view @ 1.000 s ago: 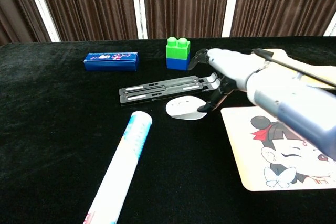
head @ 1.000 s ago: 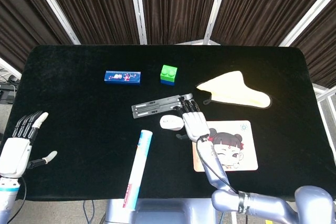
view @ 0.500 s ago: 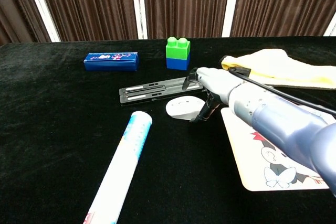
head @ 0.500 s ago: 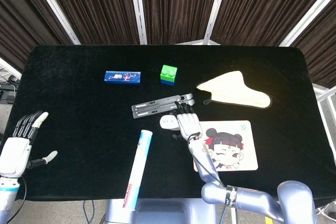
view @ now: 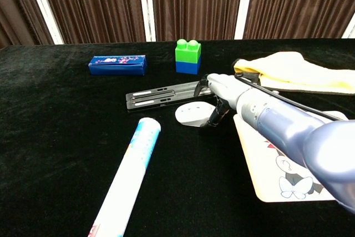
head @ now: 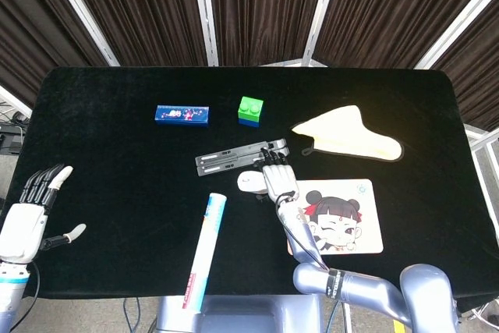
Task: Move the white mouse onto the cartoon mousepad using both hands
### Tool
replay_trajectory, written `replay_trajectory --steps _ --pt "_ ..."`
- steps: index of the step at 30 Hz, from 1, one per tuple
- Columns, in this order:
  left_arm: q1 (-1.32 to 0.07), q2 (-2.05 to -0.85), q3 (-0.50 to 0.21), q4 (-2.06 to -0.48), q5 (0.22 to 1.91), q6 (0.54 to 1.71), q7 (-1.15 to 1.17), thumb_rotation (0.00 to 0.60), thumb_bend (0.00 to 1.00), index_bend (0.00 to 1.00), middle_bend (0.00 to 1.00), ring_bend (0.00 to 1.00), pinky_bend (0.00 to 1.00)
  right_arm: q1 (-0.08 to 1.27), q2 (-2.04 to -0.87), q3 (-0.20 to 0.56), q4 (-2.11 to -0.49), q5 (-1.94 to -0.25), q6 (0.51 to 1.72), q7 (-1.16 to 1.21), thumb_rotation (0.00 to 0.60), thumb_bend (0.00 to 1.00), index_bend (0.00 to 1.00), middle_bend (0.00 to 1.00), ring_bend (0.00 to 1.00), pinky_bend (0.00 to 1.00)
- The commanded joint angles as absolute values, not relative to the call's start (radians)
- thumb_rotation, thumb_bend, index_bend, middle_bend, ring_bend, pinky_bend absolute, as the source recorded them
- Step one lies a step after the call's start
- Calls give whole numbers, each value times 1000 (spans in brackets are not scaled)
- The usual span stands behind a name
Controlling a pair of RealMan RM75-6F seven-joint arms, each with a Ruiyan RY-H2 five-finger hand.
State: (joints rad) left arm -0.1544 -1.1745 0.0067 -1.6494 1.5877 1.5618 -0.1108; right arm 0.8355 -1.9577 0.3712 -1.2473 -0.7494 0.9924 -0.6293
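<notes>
The white mouse (head: 249, 182) (view: 192, 114) lies on the black table, just left of the cartoon mousepad (head: 352, 224) (view: 283, 184). My right hand (head: 280, 179) (view: 224, 94) hovers low at the mouse's right side. Its fingertips (view: 213, 119) curl down and touch the mouse's right edge, but they do not wrap around it. The mousepad, printed with a girl's face, lies flat and is partly covered by my right forearm. My left hand (head: 33, 210) is far off at the table's left front edge, fingers spread, holding nothing. The chest view does not show it.
A black flat bracket (head: 234, 158) (view: 161, 94) lies just behind the mouse. A white tube (head: 205, 250) (view: 128, 175) lies at the front left. Behind are a blue box (head: 183, 114), a green-and-blue block (head: 250, 110) and a yellow cloth (head: 351, 136).
My right hand has slid left off the mousepad side and dropped lower, bringing its fingertips against the mouse's right edge. The mouse and my left hand have not moved.
</notes>
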Motion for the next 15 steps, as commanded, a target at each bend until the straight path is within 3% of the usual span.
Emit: replay_trajectory --steps 1,9,13,15 --pt "-154 -1175 4 -1649 1589 1560 -116 600 170 0 0 0 0 839 -1961 367 -1238 -740 990 -631 600 234 234 0 0 0" --pt "-151 -1175 -1 -1646 1595 1556 -127 600 170 0 0 0 0 845 -1973 355 -1207 -716 978 -625 600 267 278 13 0 0" --pt "-150 -1176 -3 -1645 1600 1555 -130 600 171 0 0 0 0 845 -1979 355 -1201 -730 985 -601 600 289 404 125 0 2" --pt "-149 -1176 -5 -1645 1601 1556 -132 600 172 0 0 0 0 843 -1983 354 -1201 -754 1002 -581 600 294 453 188 1 51"
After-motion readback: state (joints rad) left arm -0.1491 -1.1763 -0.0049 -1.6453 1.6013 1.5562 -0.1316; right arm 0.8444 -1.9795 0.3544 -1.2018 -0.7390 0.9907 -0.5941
